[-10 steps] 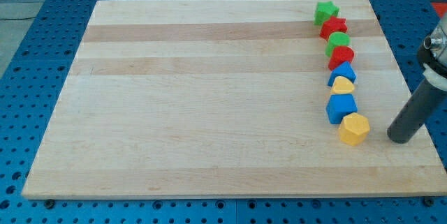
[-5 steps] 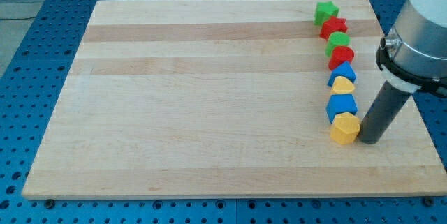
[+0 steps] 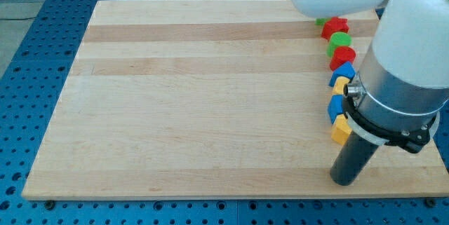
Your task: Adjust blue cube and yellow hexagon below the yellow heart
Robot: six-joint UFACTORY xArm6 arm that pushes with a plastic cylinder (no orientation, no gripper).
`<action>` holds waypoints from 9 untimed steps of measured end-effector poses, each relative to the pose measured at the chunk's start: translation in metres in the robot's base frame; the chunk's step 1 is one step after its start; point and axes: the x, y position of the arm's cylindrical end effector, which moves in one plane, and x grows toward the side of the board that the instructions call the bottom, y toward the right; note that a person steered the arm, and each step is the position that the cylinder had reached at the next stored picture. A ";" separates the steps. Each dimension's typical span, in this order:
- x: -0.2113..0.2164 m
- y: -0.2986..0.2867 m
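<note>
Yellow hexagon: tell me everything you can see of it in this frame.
Only a small wedge of the yellow hexagon shows, near the wooden board's right edge in the view; the arm's grey body hides the rest. It looks solid, matte plastic, lying flat. The blue cube, also partly hidden, sits just above it and seems to touch it. My tip rests below the hexagon, slightly to the view's right, apart from it.
</note>
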 end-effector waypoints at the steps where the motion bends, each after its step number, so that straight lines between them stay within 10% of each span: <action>1: -0.009 0.000; 9: -0.115 -0.016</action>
